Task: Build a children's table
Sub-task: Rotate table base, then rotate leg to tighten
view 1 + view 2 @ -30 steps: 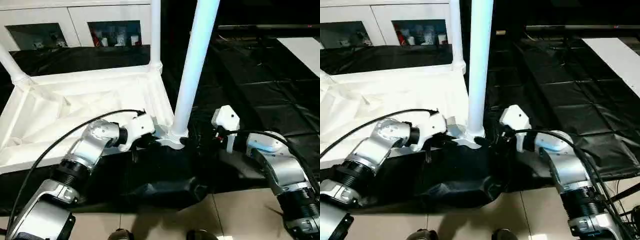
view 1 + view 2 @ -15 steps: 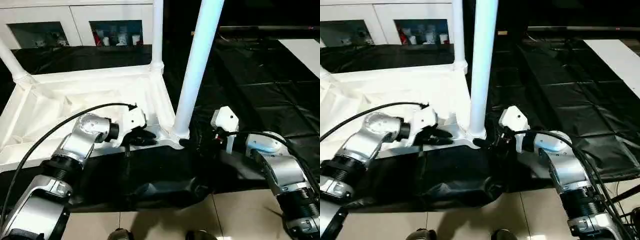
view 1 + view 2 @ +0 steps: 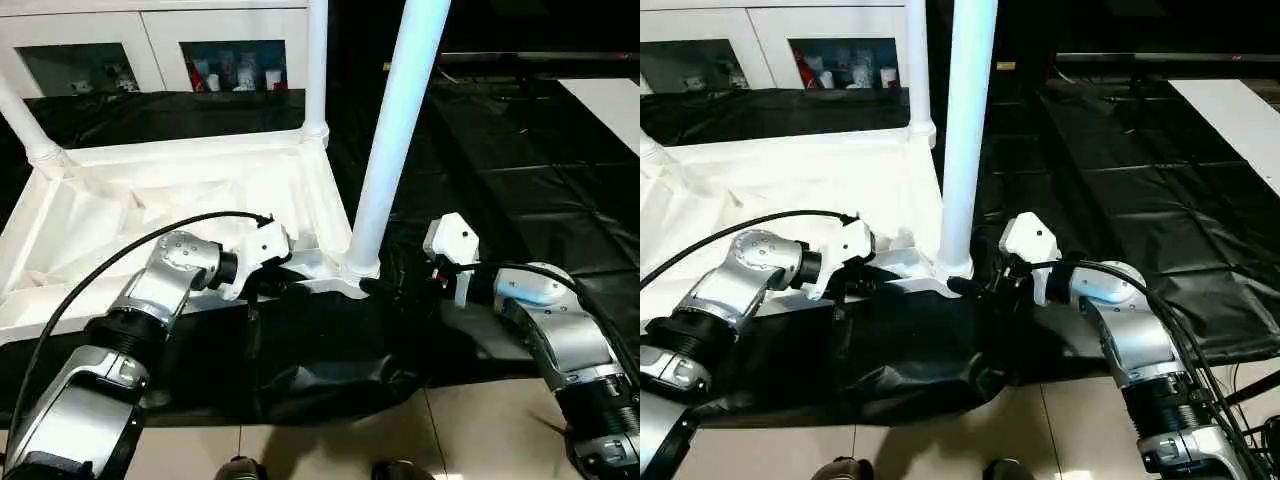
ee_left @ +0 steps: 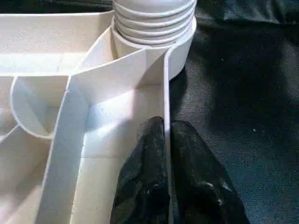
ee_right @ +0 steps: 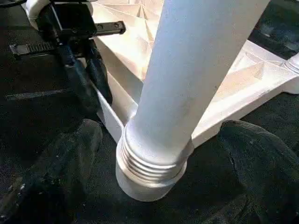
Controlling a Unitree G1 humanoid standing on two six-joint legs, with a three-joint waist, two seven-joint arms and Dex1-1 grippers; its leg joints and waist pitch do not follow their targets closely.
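The children's table [image 3: 150, 210] lies upside down on black cloth, ribbed underside up. Its legs stand upright in the corner sockets: one at the near right corner [image 3: 395, 130], one at the far right [image 3: 316, 60] and one at the far left [image 3: 25, 130]. My left gripper [image 4: 167, 135] is shut on the table's thin near rim [image 4: 166, 84], one finger on each side, just short of the near right socket [image 4: 154, 28]. My right gripper [image 5: 159, 154] is open. Its fingers [image 5: 70, 158] straddle the threaded base of the near right leg [image 5: 187, 84] without touching it.
A white cabinet with glass doors [image 3: 150, 50] stands behind the table. Black cloth [image 3: 520, 160] covers the floor to the right and bunches up below the table's near edge [image 3: 330, 350]. Bare tile [image 3: 470, 430] shows nearest me. A black cable [image 3: 120, 265] loops over my left forearm.
My left gripper has barely moved along the near edge and is closed on the rim. The right arm has stayed where it was.
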